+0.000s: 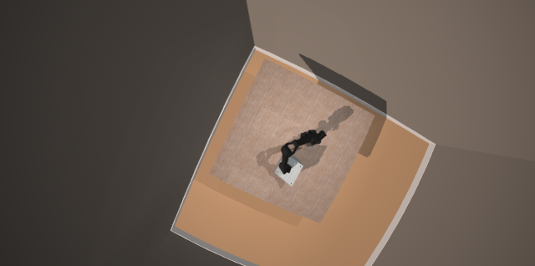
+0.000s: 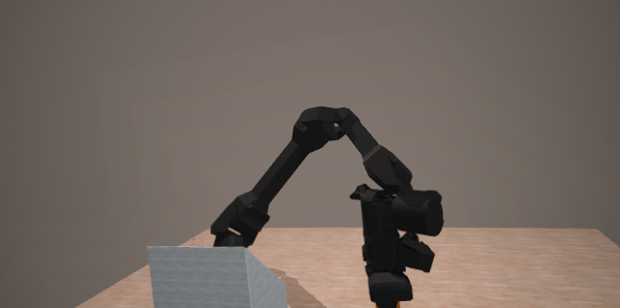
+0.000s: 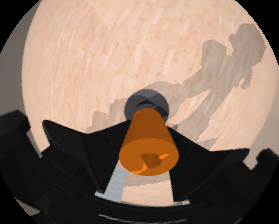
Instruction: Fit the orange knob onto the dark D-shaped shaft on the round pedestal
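Note:
The orange knob is held upright between the black fingers of my gripper. In the wrist view its near end faces the camera. In the exterior view only a sliver of it shows at the bottom edge, under the gripper. The dark grey round pedestal shows just beyond the knob's far end, partly covered by it. A darker patch lies on the pedestal right behind the knob; I cannot tell if it is shaft or shadow. The shaft's flat side and any gap between knob and pedestal are hidden.
The arm's base stands by a pale grey block on the wood-grain table top. The arm arches over from there to the gripper. Shadows of the arm cross the table top. The top view shows everything very small.

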You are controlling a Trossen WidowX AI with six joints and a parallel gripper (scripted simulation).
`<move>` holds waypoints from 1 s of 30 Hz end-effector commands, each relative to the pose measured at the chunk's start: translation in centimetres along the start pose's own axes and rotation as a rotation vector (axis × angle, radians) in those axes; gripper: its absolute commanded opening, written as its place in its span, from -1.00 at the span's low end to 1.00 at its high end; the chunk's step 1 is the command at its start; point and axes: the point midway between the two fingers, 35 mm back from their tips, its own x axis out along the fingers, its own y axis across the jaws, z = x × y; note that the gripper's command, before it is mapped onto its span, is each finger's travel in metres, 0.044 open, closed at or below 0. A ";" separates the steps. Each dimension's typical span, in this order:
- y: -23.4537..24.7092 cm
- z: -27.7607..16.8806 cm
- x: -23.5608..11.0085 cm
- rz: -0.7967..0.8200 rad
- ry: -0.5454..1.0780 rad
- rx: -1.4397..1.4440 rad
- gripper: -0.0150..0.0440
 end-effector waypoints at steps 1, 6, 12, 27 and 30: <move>0.0 0.1 -0.3 0.000 -0.002 -0.005 -0.49; 0.0 0.1 -0.3 0.000 -0.002 -0.130 -0.49; 0.0 -0.1 0.0 0.000 -0.002 -0.214 -0.49; 0.0 0.1 0.0 0.000 -0.002 -0.214 -0.49; 0.0 0.1 -0.3 0.000 -0.002 -0.214 -0.49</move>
